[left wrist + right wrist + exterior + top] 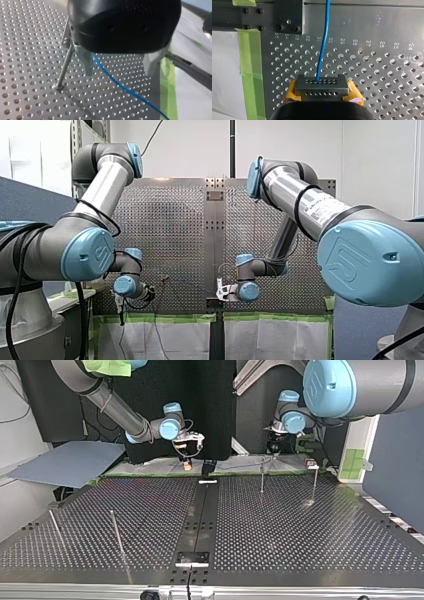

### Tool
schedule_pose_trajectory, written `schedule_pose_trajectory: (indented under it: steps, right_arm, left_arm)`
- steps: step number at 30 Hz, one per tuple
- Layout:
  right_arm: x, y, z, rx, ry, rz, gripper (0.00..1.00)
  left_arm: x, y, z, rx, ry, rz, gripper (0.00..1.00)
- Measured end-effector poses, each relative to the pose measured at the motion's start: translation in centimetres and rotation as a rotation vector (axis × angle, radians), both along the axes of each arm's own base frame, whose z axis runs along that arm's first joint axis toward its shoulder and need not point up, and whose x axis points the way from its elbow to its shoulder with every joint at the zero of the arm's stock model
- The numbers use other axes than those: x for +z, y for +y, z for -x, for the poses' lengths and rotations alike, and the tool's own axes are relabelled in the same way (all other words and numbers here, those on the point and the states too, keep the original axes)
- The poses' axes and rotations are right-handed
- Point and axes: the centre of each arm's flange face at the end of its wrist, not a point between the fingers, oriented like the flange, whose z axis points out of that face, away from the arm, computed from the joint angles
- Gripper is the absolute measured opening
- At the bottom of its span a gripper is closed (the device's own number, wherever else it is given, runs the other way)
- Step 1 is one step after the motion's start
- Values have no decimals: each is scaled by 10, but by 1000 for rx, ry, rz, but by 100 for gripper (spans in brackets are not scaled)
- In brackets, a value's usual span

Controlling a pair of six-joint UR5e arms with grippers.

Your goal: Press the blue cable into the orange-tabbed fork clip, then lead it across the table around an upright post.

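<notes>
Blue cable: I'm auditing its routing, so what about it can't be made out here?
Right wrist view: the blue cable vanishes into the grey block of my right gripper.
Left wrist view: the black housing of my left gripper covers one stretch; the picture's edge cuts off the rest.
Top view: the fork clip is too small to pick out.

On the desk (387,30), in the right wrist view, we read a row of numbers (355,41) printed just above the holes: 24, 25, 26, 27, 28, 29, 30 and 31 are plain. Three or four more follow toward the green tape, too blurred for us to be sure of. The blue cable (326,25) crosses this row between 31 and 30.

In the front view we see a stylised logo mark on my left arm's blue joint cap (90,254) and on my right arm's blue joint cap (372,260). The dark printing on my right arm's silver tube (320,207) is too small to read.
</notes>
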Motion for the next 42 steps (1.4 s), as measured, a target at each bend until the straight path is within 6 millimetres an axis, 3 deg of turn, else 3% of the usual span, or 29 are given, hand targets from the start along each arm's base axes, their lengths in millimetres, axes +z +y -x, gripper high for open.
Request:
schedule_pose_trajectory:
  steps: [6, 19, 32, 42]
  right_arm:
    - [0, 0, 0, 0, 0, -2, 0]
    - [-1, 0, 0, -1, -2, -3, 0]
    - [-1, 0, 0, -1, -2, -4, 0]
    - [-1, 0, 0, 1, 0, -4, 0]
  left_arm:
    - [4, -2, 11, -22, -2, -28, 100]
    - [40, -11, 42, -47, -22, -26, 100]
    - [90, -29, 38, -117, -129, -9, 100]
    - [93, -32, 38, -90, -140, -19, 100]
